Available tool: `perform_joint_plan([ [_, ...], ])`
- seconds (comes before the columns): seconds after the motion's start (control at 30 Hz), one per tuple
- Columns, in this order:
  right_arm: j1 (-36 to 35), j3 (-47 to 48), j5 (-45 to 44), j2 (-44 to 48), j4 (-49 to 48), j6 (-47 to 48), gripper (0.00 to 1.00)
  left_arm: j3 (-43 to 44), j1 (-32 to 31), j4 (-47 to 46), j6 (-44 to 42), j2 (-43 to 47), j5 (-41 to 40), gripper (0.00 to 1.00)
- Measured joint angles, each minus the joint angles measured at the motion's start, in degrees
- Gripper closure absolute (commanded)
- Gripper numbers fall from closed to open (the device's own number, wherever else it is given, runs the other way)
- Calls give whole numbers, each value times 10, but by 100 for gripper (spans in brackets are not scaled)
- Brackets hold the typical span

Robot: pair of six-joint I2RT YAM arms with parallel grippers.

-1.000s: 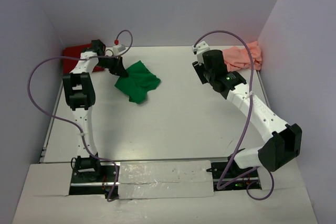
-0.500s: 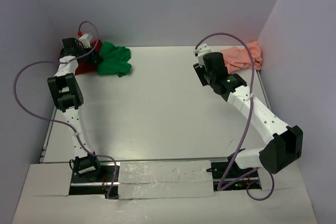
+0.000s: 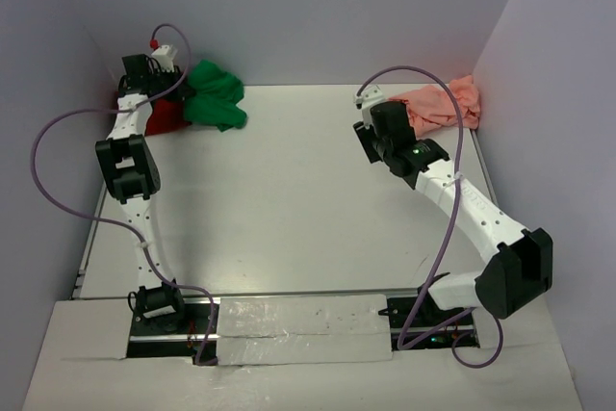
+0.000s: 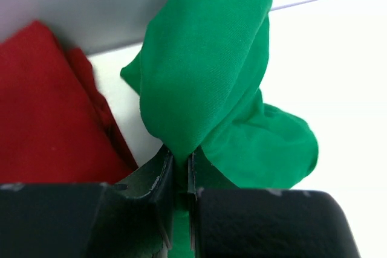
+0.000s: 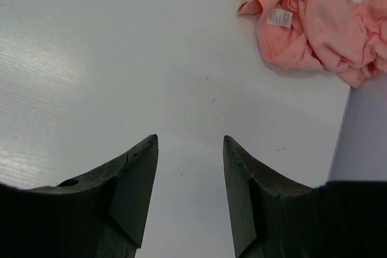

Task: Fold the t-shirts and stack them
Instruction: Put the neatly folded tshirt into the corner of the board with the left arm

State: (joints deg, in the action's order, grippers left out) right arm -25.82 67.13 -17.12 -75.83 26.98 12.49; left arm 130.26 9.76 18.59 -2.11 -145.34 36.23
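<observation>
Top view: the bunched bright green cotton t-shirt (image 3: 214,98) is held at the far-left corner beside the dark red cotton t-shirt (image 3: 166,117), likely for stacking. Left wrist: the left tool (image 4: 180,167) clamps green cloth. Right wrist: the right tool (image 5: 190,149) gapes empty over the white surface (image 5: 91,58), facing the crumpled salmon pink t-shirt (image 5: 314,22).

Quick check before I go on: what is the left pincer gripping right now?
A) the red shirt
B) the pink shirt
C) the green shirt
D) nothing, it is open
C: in the left wrist view the left pincer is pinched shut on a fold of the green shirt, while the red shirt lies off to the side.
</observation>
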Motion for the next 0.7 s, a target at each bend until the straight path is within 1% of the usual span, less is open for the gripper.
perform_joint_plan([
  [0.13,0,-13,2,-1,-5,0,46,19,0,0,0,0,-10,100],
  [0.4,0,-27,6,-5,-9,-1,46,21,3,-7,5,0,-66,100],
  [0.7,0,-40,14,-8,-17,-4,46,21,29,-12,11,0,-115,100],
])
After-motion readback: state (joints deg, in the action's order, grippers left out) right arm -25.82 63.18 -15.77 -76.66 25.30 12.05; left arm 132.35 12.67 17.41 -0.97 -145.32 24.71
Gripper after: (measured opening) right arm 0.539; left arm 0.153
